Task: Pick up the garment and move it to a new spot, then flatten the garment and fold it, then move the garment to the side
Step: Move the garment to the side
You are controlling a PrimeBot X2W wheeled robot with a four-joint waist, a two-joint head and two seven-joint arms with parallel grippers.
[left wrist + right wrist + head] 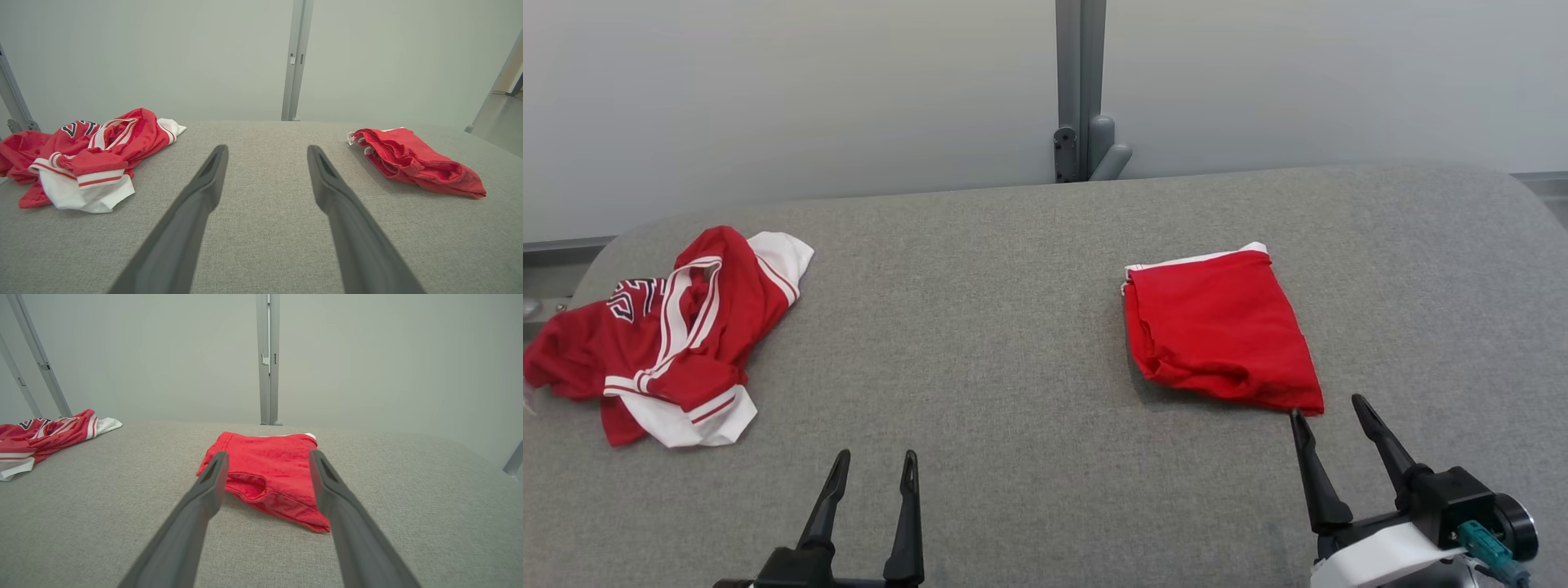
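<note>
Red cloth lay in two places on the grey desk (980, 327). The folded garment (1221, 327) sat on the right side, straight ahead of the right claw (1326, 406). Its near corner was just beside that claw's spread, empty fingertips, and its long axis ran away from them. The crumpled jersey (670, 335) lay at the left edge, ahead and leftward of the left claw (876, 456), which was likewise spread and empty and well apart from it. The left arm looked the nearer one for the jersey.

Plain red garment (1221, 331), red jersey (678, 343) white-striped, grey table (980, 343)
</note>
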